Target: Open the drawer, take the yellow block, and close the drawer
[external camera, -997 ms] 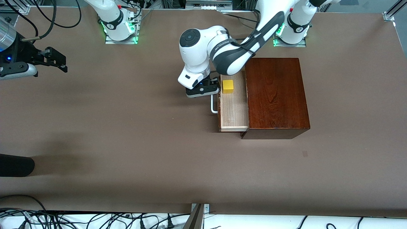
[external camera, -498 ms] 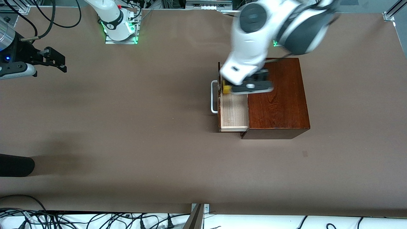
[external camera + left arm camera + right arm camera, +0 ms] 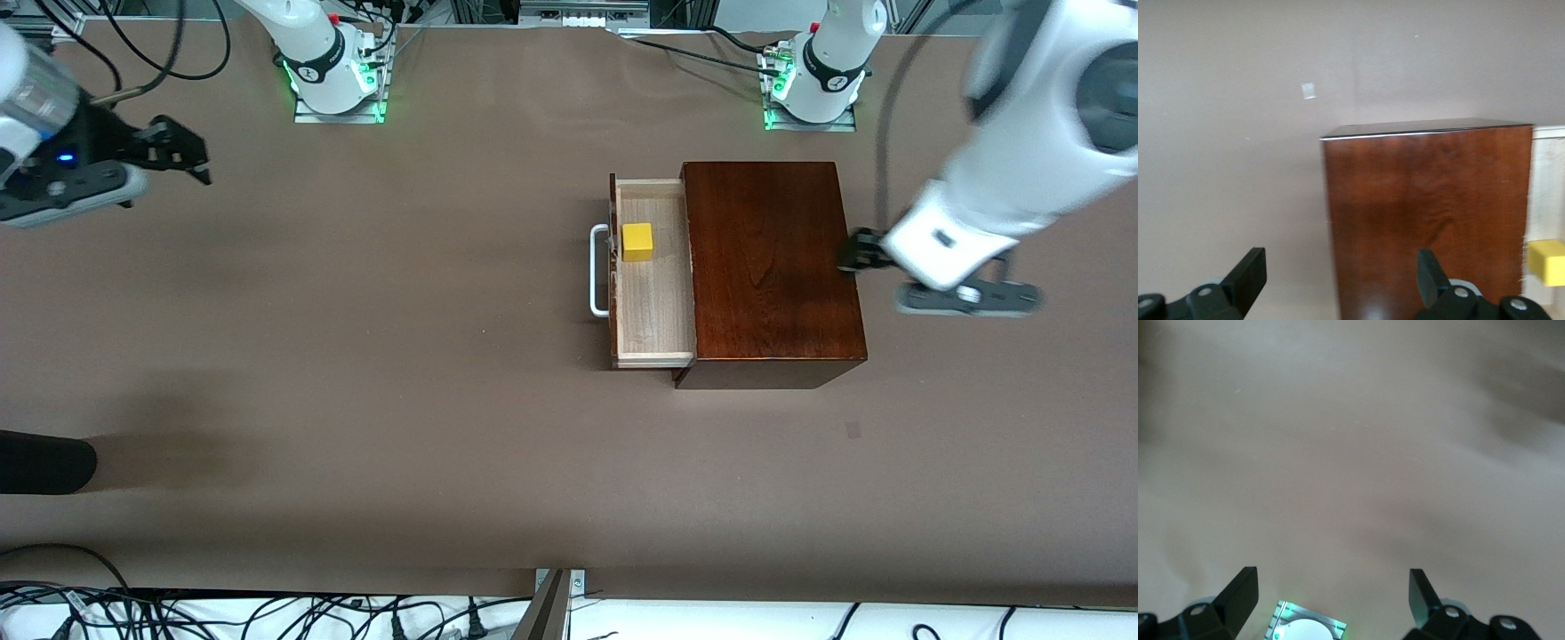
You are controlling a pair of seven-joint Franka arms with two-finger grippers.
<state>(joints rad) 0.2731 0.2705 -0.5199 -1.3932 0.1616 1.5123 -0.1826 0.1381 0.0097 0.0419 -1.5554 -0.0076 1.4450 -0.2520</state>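
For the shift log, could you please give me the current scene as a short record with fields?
drawer: pulled open out of the wooden box, white handle toward the right arm's end of the table
yellow block: lying in the drawer, not held
left gripper: fingers open, empty, over the table beside the wooden box at the left arm's end
right gripper: fingers open, empty, over the right arm's end of the table
task stage: drawer open, block not yet taken

High front camera and left wrist share the wooden box (image 3: 769, 267).
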